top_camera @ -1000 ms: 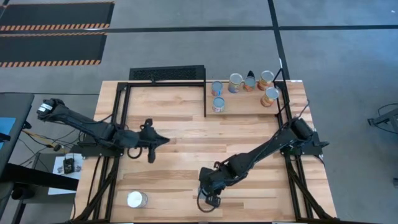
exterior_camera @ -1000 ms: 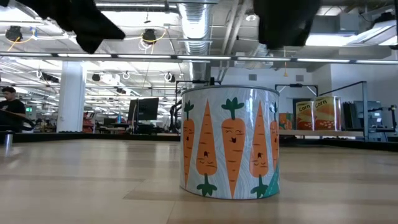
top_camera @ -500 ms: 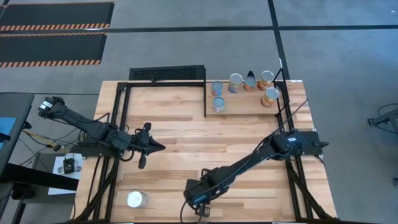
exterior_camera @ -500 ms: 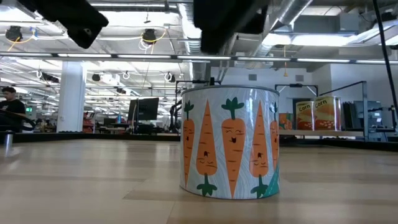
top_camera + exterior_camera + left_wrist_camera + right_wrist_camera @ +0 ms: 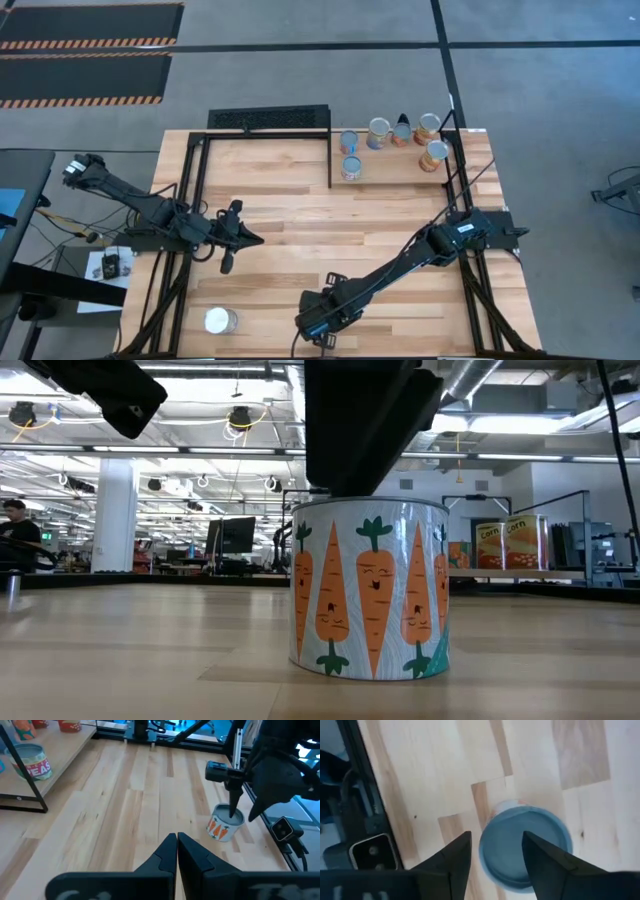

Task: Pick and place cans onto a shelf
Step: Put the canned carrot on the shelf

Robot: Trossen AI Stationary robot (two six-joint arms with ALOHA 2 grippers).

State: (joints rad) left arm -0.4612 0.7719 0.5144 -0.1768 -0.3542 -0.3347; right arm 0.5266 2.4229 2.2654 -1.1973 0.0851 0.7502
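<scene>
A can with a carrot label stands upright on its base on the wooden table near the front edge, also seen in the left wrist view. My right gripper hangs open right over its round top, fingers pointing down. In the high view the gripper hides the can. A second can stands at the front left. Several cans stand on the shelf at the far right. My left gripper is shut and empty, above the table's left middle. My right gripper comes at the carrot can from above. One finger reaches down to the can's top, but I cannot tell whether it touches.
A black grate sits behind the far edge. Black frame bars run beside the shelf and along both table sides. Bare wood lies between the two arms. A person shows far off in the room.
My right gripper has gone toward the table's left and near edges and come down over the carrot can, tipping to point steeply down. My left gripper has drawn back a little toward the left edge. The cans have stayed in place.
</scene>
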